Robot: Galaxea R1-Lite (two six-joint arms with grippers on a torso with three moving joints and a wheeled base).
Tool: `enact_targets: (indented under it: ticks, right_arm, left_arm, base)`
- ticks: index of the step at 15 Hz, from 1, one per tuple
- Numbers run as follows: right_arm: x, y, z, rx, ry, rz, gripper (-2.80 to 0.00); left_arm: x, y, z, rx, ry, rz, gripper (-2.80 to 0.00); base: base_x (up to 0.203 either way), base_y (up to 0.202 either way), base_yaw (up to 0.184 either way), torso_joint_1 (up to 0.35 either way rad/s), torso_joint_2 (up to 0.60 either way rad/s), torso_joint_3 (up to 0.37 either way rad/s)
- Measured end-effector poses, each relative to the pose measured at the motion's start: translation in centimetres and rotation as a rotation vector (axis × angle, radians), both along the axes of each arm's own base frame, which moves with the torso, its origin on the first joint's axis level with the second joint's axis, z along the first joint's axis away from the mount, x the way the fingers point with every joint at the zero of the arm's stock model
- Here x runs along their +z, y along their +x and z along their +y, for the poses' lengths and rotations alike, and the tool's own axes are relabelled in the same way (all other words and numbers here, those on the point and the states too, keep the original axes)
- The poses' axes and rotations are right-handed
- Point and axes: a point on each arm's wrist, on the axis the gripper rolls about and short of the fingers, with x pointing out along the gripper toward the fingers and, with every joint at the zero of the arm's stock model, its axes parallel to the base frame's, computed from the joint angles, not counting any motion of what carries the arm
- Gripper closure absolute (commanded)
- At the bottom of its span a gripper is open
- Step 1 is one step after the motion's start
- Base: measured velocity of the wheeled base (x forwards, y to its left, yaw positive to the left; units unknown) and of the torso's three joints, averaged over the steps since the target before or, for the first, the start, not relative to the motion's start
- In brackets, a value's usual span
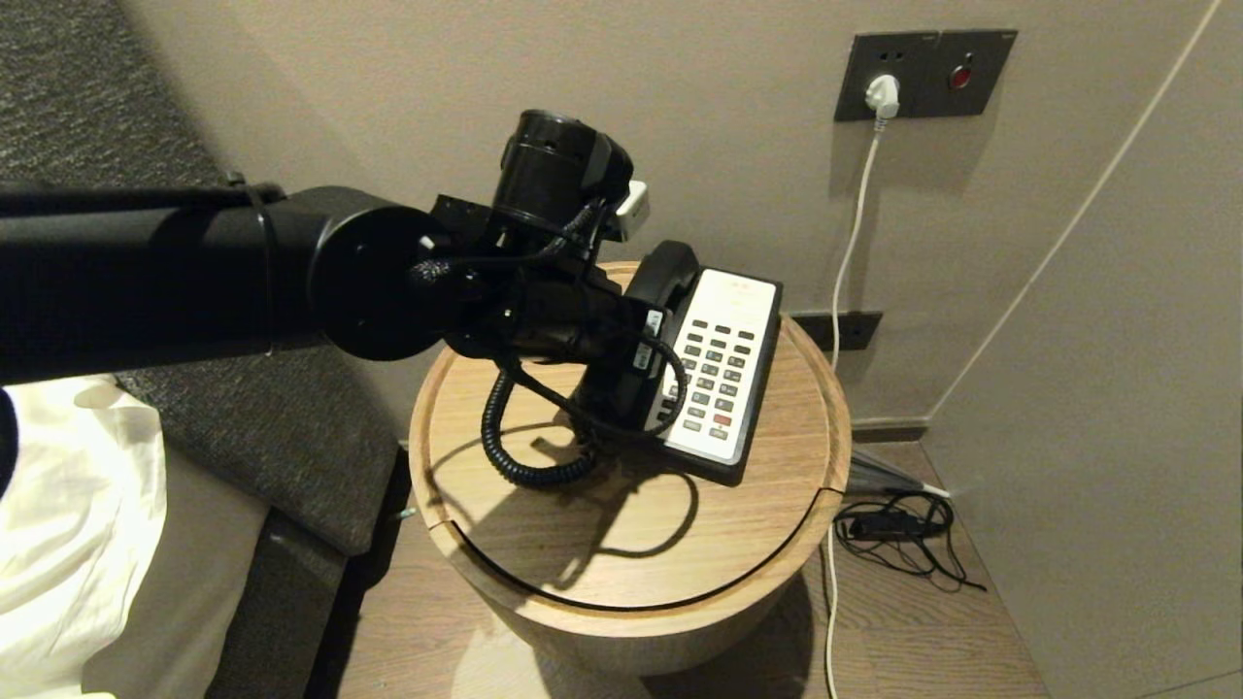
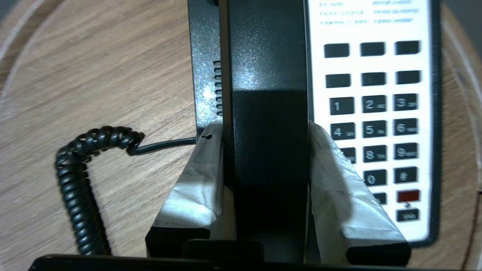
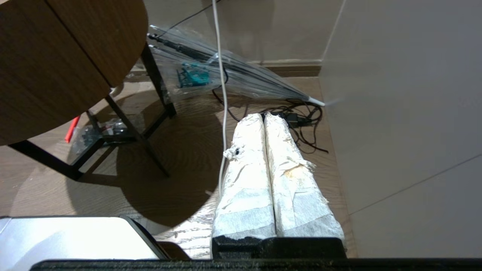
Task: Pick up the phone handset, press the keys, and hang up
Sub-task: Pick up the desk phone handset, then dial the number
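Note:
A black and white desk phone (image 1: pixel 723 374) stands on a round wooden side table (image 1: pixel 621 544). Its black handset (image 1: pixel 665 272) lies along the base's left side, beside the white keypad (image 2: pixel 372 128). My left gripper (image 1: pixel 621 383) reaches in from the left. In the left wrist view the left gripper (image 2: pixel 265 128) has its taped fingers (image 2: pixel 199 173) pressed against both sides of the handset (image 2: pixel 267 75). The coiled cord (image 1: pixel 515 456) loops on the table to the left of the phone. My right gripper (image 3: pixel 263 116) is shut and empty, low near the floor, out of the head view.
A wall stands close behind and to the right of the table, with a socket and white plug (image 1: pixel 882 95). Black cables (image 1: pixel 898 529) lie on the floor at the right. A clear umbrella (image 3: pixel 226 71) lies by the table legs. A bed with white pillow (image 1: pixel 68 524) is at the left.

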Motion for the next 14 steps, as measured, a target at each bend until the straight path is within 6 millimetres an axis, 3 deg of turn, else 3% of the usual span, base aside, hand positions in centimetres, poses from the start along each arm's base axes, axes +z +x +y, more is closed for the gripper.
enact_targets:
  ticks: [5, 10, 12, 14]
  right_arm:
    - [0.0, 0.0, 0.0, 0.001, 0.0, -0.001, 0.0]
    - [0.2, 0.0, 0.0, 0.011, -0.008, 0.0, 0.0]
    - [2.3, -0.5, 0.1, 0.027, 0.015, -0.053, 0.0]
    - [7.6, -1.8, 0.1, 0.044, 0.066, -0.14, 0.0]
  left_arm:
    - [1.9, -1.8, 1.5, -0.002, -0.032, -0.026, 0.0]
    - [4.3, -5.0, 5.2, 0.007, -0.074, -0.063, 0.0]
    - [5.3, -6.0, 7.0, 0.022, -0.094, -0.081, 0.0]
    - [6.2, -7.1, 8.4, 0.024, -0.119, -0.103, 0.0]
  base:
    - [0.0, 0.0, 0.0, 0.0, 0.0, 0.0]
    - [0.0, 0.0, 0.0, 0.0, 0.0, 0.0]
    - [0.0, 0.0, 0.0, 0.0, 0.0, 0.0]
    - [0.0, 0.0, 0.0, 0.0, 0.0, 0.0]
